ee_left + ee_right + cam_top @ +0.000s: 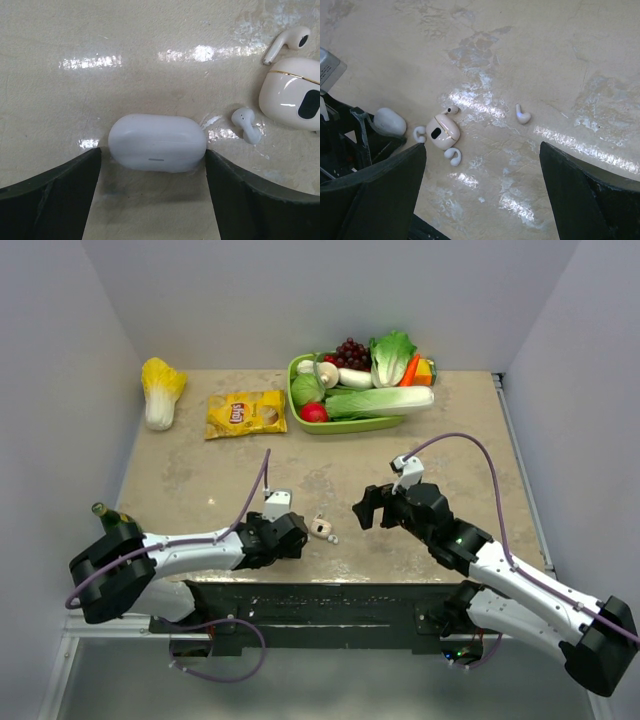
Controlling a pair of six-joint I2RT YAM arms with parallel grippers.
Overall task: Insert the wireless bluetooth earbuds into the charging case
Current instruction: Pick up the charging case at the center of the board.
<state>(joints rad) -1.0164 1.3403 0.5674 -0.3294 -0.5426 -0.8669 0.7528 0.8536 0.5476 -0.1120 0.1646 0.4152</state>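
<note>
The charging case [157,142], a small smooth white pebble-shaped plastic shell, lies shut on the glossy beige table [150,30]. In the left wrist view it sits between the dark fingers of the left gripper [152,153]. The jaws are spread around it, the right finger at its end and a sliver of shadow by the other. Just to its right lies one of the wireless bluetooth earbuds [247,125], tiny and white. Beyond it is a rounder cream case [292,95] with a gold seam and a dark oval window. A stemmed cream bud [287,44] lies touching or just beside that case's far side.

From the right wrist, the right gripper [482,147] hangs released above the table, fingers wide apart with nothing between them. Below it the cream case crowds the ground next to the white one. A hook-shaped white bud [452,156] lies just beside the cream case, and a lone white bud [522,115] lies apart in open space.

From above, the left gripper hides the white case. At the far side, well apart, stand a green tray [293,390] of toy vegetables, a yellow crisp bag [245,413] and a pale cabbage [160,390].
</note>
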